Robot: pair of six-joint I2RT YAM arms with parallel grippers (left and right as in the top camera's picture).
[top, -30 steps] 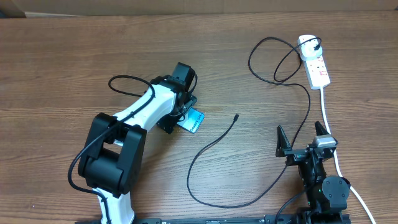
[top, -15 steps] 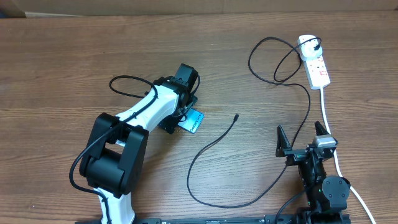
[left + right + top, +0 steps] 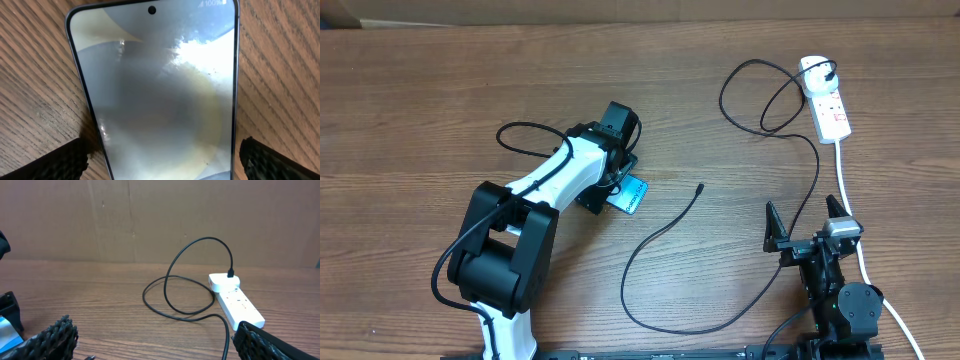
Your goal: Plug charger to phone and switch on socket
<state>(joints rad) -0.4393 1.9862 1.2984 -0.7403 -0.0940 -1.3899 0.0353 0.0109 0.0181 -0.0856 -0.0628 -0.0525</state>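
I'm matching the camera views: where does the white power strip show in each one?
Overhead: socket at top right, near the far edge.
Left wrist: not in it.
Right wrist: lower right.
Shared landmark: the charger plugged into its end, seen in both.

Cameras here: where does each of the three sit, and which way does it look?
Overhead: fixed above, looking straight down on the table; left arm, right arm, phone, charger and socket show.
Left wrist: on the left arm, looking down closely at the phone; the open left gripper shows at the bottom corners.
Right wrist: low, looking across the table at the socket; the open right gripper frames the bottom.
Shared: overhead and left wrist both show the phone; overhead and right wrist, the socket.
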